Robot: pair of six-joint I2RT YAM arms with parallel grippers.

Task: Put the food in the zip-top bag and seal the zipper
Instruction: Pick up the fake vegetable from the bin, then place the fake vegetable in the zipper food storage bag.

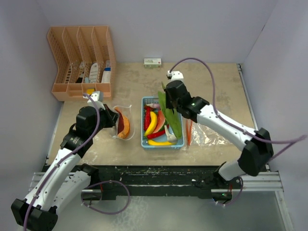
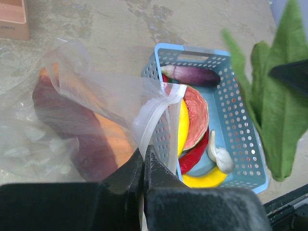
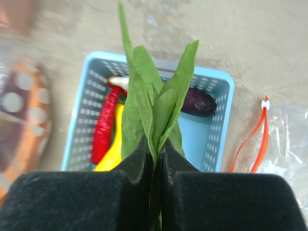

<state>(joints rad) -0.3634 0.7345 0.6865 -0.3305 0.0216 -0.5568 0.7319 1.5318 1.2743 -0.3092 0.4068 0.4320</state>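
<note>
1. Near the far left corner of the surface (image 1: pixel 130 89) stands an orange slotted rack (image 1: pixel 79 57), well apart from both hands.
2. Left of the middle, the left hand (image 2: pixel 144 161) is pinched fully shut on the thin rim of the zip-top bag (image 2: pixel 91 91), no gap showing between its pads. The bag's mouth stands open toward the right.
3. Inside that bag lies an orange and dark red piece (image 2: pixel 91 139), just beyond the left hand's fingertips and behind the clear film.
4. At the middle of the far edge sits a small white box (image 1: pixel 152 62), clear of everything else.
5. Just right of the bag, the light-blue basket (image 2: pixel 240 130) touches or nearly touches the bag's rim. It holds a red chilli (image 3: pixel 103 125), a yellow banana (image 1: pixel 151 122), a melon-like slice (image 2: pixel 196 115), a purple piece (image 2: pixel 192 74), a white garlic-like piece (image 2: pixel 220 156) and a second banana (image 1: pixel 160 142) along its near wall.
6. Above the basket's right half, the right hand (image 3: pixel 155 159) is closed tight on the stem end of a green leafy piece (image 3: pixel 149 101). The leaves fan away from the fingers and hide part of the basket's contents from the wrist view.
7. Toward the right edge, beside the basket, a second clear bag (image 1: pixel 208 137) with an orange-red strip lies flat on the surface, apart from the right hand.
</note>
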